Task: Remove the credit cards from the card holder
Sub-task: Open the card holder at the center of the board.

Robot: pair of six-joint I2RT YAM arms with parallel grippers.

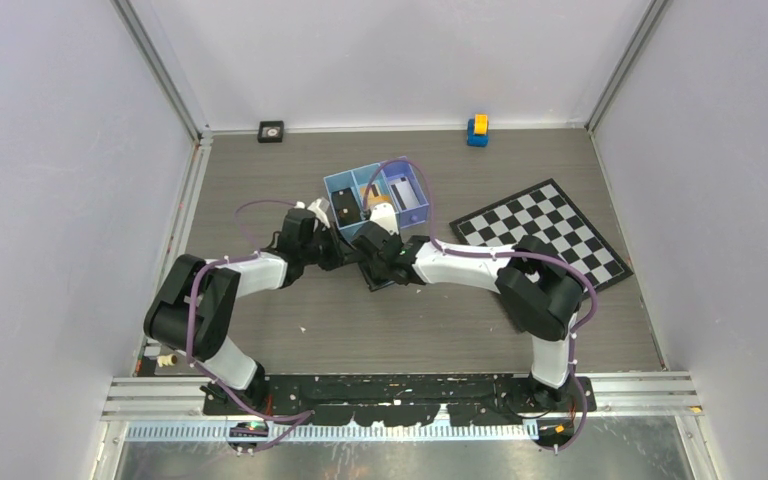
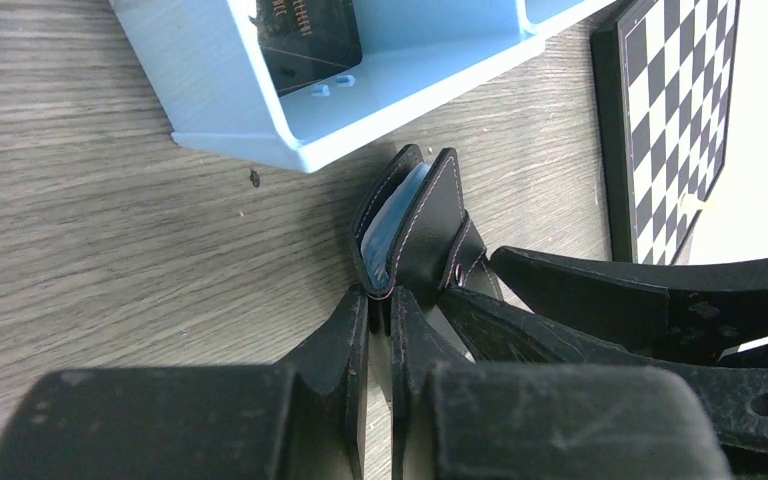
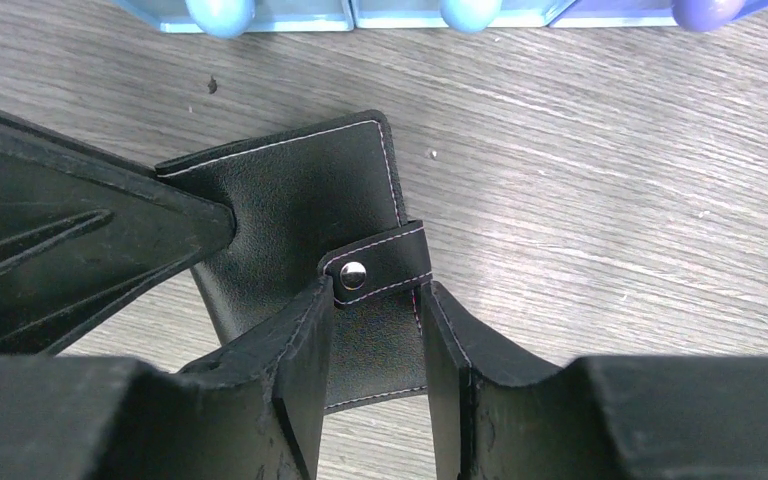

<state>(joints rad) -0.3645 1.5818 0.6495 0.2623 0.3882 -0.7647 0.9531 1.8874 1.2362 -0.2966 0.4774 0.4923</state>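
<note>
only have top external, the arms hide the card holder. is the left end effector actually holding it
Observer: Yes. The left end effector pinches one edge of the card holder.
Operator: is it open at all
Observer: Barely. The flaps part a little, showing pale blue lining.
Operator: wheres the strap
Observer: The strap tab lies flat on the cover, between the fingers of the right end effector. I can't tell whether they grip it.

White-shelled arms (image 1: 460, 263) with black joints, looping purple cables (image 1: 426, 190), scuffed black hand fingers (image 3: 300, 360).
</note>
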